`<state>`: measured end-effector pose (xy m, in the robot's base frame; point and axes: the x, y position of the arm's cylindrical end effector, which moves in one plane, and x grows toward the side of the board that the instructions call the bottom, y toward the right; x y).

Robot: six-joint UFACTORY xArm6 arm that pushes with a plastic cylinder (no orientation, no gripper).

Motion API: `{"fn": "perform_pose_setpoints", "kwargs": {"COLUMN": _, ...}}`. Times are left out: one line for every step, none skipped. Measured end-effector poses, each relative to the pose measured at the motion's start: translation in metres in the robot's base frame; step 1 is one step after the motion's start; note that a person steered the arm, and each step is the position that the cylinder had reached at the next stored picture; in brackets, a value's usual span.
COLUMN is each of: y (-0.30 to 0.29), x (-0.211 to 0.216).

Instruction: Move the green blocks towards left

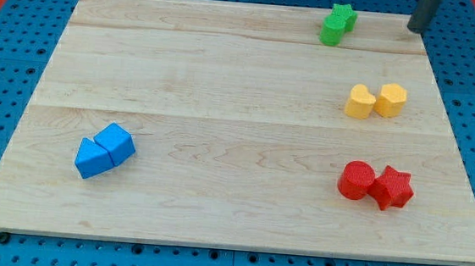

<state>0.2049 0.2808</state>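
Observation:
Two green blocks touch each other at the view's top right: a green star (344,16) and a green block of unclear shape (333,30) just below and left of it. My tip (415,29) is the lower end of the dark rod at the view's top right. It stands to the right of the green blocks, well apart from them, near the board's top right corner.
A yellow heart (359,102) and a yellow hexagon (391,99) touch at the right. A red cylinder (356,180) and a red star (393,189) touch at the lower right. Two blue blocks (104,150) sit at the lower left. The wooden board (222,106) lies on blue pegboard.

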Motion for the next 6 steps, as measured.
{"fn": "perform_pose_setpoints", "kwargs": {"y": -0.011, "x": -0.012}}
{"fn": "perform_pose_setpoints", "kwargs": {"y": -0.049, "x": -0.011}}
{"fn": "perform_pose_setpoints", "kwargs": {"y": -0.08, "x": -0.007}}
{"fn": "perform_pose_setpoints", "kwargs": {"y": -0.083, "x": 0.017}}
{"fn": "perform_pose_setpoints", "kwargs": {"y": -0.108, "x": 0.017}}
{"fn": "perform_pose_setpoints", "kwargs": {"y": -0.111, "x": 0.017}}
